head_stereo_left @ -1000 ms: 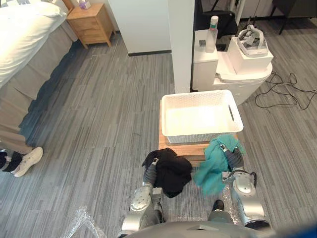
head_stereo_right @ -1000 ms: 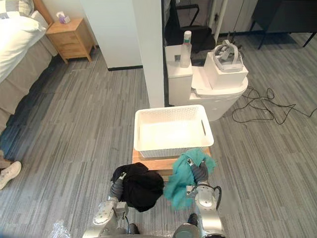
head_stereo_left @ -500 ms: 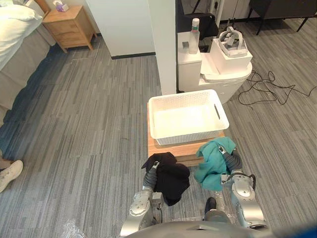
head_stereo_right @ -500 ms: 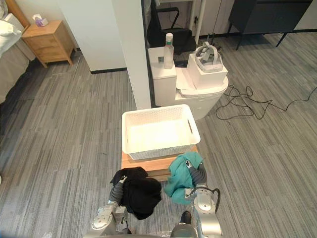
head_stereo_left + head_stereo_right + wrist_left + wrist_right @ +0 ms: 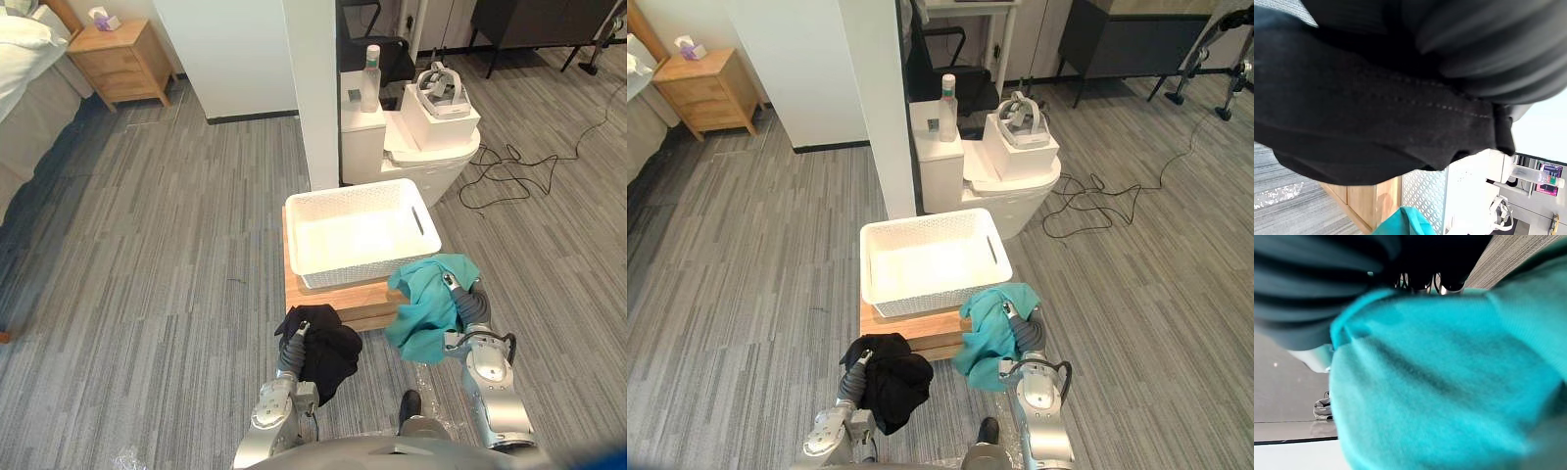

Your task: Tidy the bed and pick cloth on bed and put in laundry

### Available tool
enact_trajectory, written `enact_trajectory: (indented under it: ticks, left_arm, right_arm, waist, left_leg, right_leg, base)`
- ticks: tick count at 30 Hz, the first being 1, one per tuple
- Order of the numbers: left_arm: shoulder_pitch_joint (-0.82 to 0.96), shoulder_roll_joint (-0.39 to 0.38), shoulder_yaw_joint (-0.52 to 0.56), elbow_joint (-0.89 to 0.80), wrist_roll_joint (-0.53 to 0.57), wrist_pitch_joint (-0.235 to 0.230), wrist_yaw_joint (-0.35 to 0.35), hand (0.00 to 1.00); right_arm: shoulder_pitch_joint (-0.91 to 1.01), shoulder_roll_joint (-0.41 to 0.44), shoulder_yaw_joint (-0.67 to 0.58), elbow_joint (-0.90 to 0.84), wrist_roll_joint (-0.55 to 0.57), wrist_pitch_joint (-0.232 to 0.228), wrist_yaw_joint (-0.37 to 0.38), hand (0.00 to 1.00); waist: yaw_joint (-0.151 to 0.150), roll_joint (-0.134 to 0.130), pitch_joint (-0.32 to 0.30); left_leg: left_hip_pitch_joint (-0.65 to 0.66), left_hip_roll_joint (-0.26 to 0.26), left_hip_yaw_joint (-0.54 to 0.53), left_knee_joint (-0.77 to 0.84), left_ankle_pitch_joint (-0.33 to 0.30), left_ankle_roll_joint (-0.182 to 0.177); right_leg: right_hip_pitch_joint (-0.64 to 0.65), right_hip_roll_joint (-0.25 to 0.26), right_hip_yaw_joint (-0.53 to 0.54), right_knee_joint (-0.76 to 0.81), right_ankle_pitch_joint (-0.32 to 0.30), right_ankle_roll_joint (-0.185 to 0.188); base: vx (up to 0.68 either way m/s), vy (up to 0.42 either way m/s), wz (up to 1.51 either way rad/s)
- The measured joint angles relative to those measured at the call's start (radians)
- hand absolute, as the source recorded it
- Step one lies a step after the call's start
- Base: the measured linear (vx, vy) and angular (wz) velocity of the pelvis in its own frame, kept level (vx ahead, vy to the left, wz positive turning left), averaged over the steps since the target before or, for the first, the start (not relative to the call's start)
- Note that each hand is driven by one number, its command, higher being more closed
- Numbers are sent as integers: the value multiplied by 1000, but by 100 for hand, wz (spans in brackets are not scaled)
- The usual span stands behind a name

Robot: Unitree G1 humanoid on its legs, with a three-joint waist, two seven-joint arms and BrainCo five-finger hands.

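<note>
Black garment [image 5: 328, 354] draped on my left hand [image 5: 290, 345], teal garment [image 5: 423, 311] on my right hand [image 5: 473, 307], fingers buried so I cannot tell their grip; either, loosely hung, could slip short of the white laundry basket [image 5: 353, 271].

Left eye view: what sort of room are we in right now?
Most likely a bedroom, perhaps a mock-up: a bed and wooden nightstand at far left, a white laundry basket on a low wooden stand ahead, an office chair behind.
</note>
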Motion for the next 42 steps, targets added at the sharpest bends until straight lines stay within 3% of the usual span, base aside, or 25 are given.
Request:
enact_trajectory:
  ticks: [3, 6, 11, 12, 13, 14, 15, 18, 22, 24, 27, 29, 32, 37, 42]
  left_arm:
    - [0, -5, 35, 0, -4, 0, 8, 100]
    - [2, -11, 64, -2, -13, -6, 10, 100]
    - [-8, -14, 75, -17, -20, -14, 34, 100]
    - [-16, -24, 74, -23, -20, -14, 33, 100]
    - [-11, -47, 71, -26, -20, -19, 32, 100]
    - [-20, -41, 68, -30, -18, -24, 31, 100]
    - [-31, -44, 79, -38, -18, -25, 34, 100]
    - [-9, -45, 84, -39, -16, -25, 34, 100]
    - [-20, -45, 70, -41, 1, -25, 31, 100]
    - [-38, -35, 68, -44, 2, -25, 31, 100]
    - [-51, -14, 58, -44, 1, -24, 32, 100]
    - [-56, 2, 50, -44, 1, -24, 35, 100]
    - [-92, 16, 40, -47, -1, -25, 38, 100]
    - [-96, 25, 0, -46, 0, -25, 30, 100]
    - [-69, 53, 17, -39, 4, -26, 27, 100]
  right_arm:
    - [12, 1, 4, 53, 42, -1, 11, 100]
    - [49, 1, 6, 76, 90, -2, 16, 100]
    - [87, -1, -2, 106, 152, -1, 30, 100]
    - [84, -6, -5, 104, 152, -1, 30, 100]
    - [82, -23, -14, 95, 152, -2, 30, 100]
    - [78, -18, -18, 100, 153, -6, 31, 100]
    - [83, -16, -14, 98, 153, -6, 33, 100]
    - [79, -11, -3, 99, 155, -7, 32, 100]
    - [81, -10, 1, 98, 155, -8, 34, 100]
    - [71, -1, 4, 98, 153, -9, 34, 100]
    - [66, 3, 27, 106, 151, -9, 35, 100]
    - [71, 6, 47, 109, 151, -11, 36, 100]
    - [63, 21, 56, 110, 151, -13, 42, 100]
    - [52, 32, 66, 112, 155, -15, 52, 100]
    - [50, 39, 66, 112, 170, -25, 55, 100]
  waist:
    - [18, -9, 7]
    - [29, -5, 18]
    - [25, -9, 40]
    - [28, 19, 38]
    - [25, 56, 45]
    - [24, 58, 61]
    - [34, 39, 81]
    - [37, 43, 81]
    - [27, 38, 76]
    - [26, 16, 72]
    - [15, -9, 79]
    - [-1, -13, 78]
    - [0, -15, 76]
    - [0, -15, 76]
    - [7, -8, 68]
  left_leg:
    - [-38, 35, 7, 155, -45, 28]
    - [-49, 47, -10, 223, -44, 38]
    - [-53, 20, -50, 162, -8, 68]
    - [-60, 22, -47, 119, 0, 88]
    - [-62, 58, -50, 93, -30, 88]
    - [-57, 65, -56, 82, -37, 21]
    - [-49, 45, -72, 92, -55, 17]
    - [-42, 29, -94, 74, -70, 22]
    - [-25, 12, -91, 62, -92, 21]
    - [2, -2, -41, 44, -101, 17]
    - [60, -5, 2, 67, -111, -13]
    - [92, -5, -5, 69, -111, -13]
    - [87, -3, -26, 69, -111, -12]
    - [63, -13, -47, 53, -97, 5]
    - [64, -25, -76, 33, -93, 0]
  right_leg:
    - [20, 0, 16, 0, -4, -5]
    - [32, 1, 32, -4, -24, -24]
    - [1, 5, 75, -6, -41, -44]
    - [-18, 18, 87, -2, -67, -44]
    - [-32, 50, 90, 39, -64, -48]
    - [-67, 64, 98, 161, -98, -64]
    - [-78, 62, 110, 180, -136, -65]
    - [-58, 89, 167, 101, -97, -68]
    - [-85, 101, 221, 117, -106, -71]
    - [-211, 87, 254, 334, -192, -80]
    - [-314, 29, 115, 626, -242, -97]
    - [-306, -20, 15, 689, -245, -112]
    - [-277, -40, -88, 643, -252, -128]
    - [-206, -20, -77, 470, -235, -124]
    - [-138, -6, -77, 354, -200, -84]
  base:
    - [-32, -15, -11]
    - [-79, -51, -13]
    - [-108, -55, -3]
    - [-94, -52, 0]
    - [-47, -30, 10]
    - [1, -24, -4]
    - [-11, 1, -27]
    - [1, 6, -51]
    - [72, 42, -55]
    - [137, 57, -72]
    - [218, 19, -55]
    - [151, 8, -7]
    - [141, 3, 7]
    - [45, 52, 20]
    - [-3, 81, 23]
